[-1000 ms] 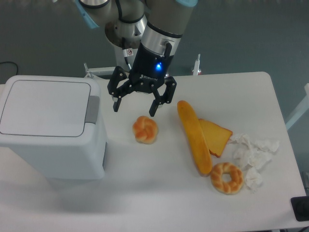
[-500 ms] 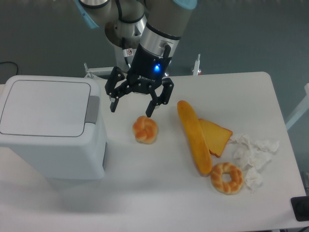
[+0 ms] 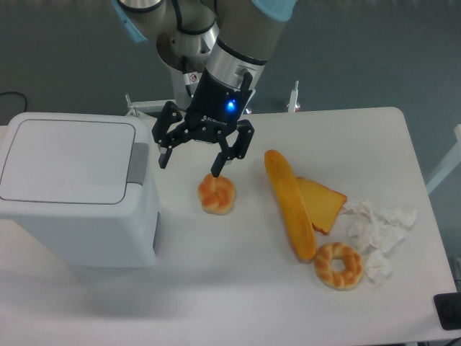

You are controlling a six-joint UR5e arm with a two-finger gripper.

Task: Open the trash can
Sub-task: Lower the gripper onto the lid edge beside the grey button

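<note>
Bin (image 3: 75,189) at the table's (image 3: 238,288) left, lid flat and shut, grey tab (image 3: 139,163) on its right edge. Claw (image 3: 189,166) spread wide and empty, hanging just right of the tab, above the gap between bin and roll (image 3: 216,193) — right fingertip close over the roll, left fingertip nearest the tab.

Step in hand, by the look of it: getting over to the tab for a press. Best done by shifting left until one fingertip sits squarely above the tab, not the lid panel beside it. Closing the fingers first would probably give a firmer, single point of contact; spread as now, the right finger risks catching the roll on the way down. Press straight down, gently — a sideways shove could slide the whole bin rather than trip the latch. Then lift clear quickly, leaving room for the lid to swing up.

Baguette (image 3: 289,203), toast (image 3: 323,204), bagel (image 3: 338,265) and crumpled tissue (image 3: 378,231) well to the right, out of the way.

Writing: small white lettering on the claw's black body beside a blue light, too small to read; a round red-and-white sticker on the arm above, also illegible.
</note>
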